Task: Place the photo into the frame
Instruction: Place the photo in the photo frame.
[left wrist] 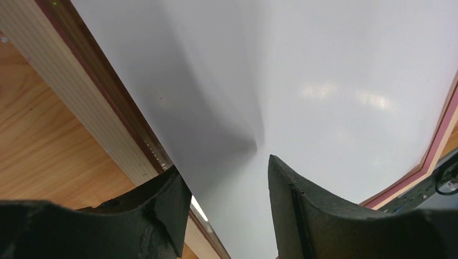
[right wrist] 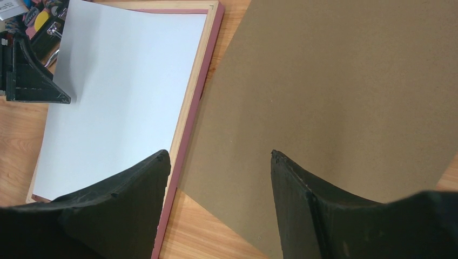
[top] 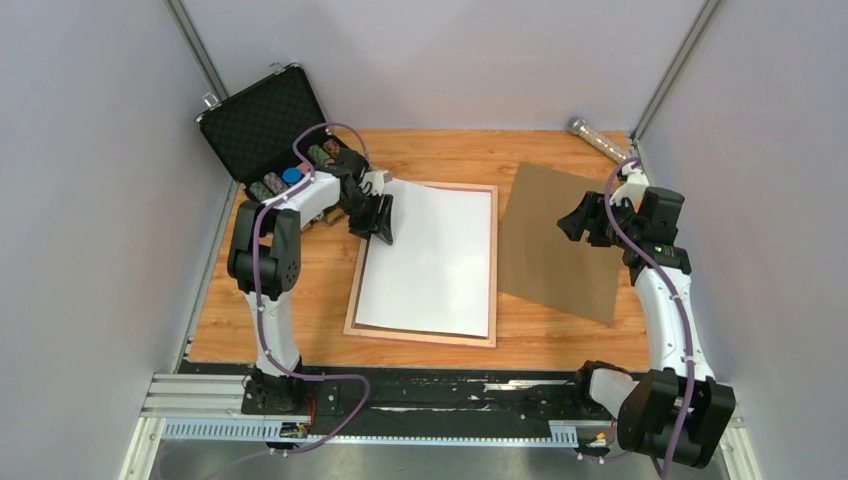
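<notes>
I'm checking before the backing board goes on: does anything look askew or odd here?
Yes. The photo lies white side up in the frame, but its far left corner, beside the left hand, bows up and rides over the rail instead of sitting flat inside.

Blk case [top: 262, 125], brown board [top: 560, 240], tube [top: 597, 138]

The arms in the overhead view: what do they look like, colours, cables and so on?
Both the left arm and the right arm have white tube-like links joined by chunky black joints, and a lilac cable loops along each. The left gripper and the right gripper each have two matte black, wedge-shaped fingers. I see no sleeves.
</notes>
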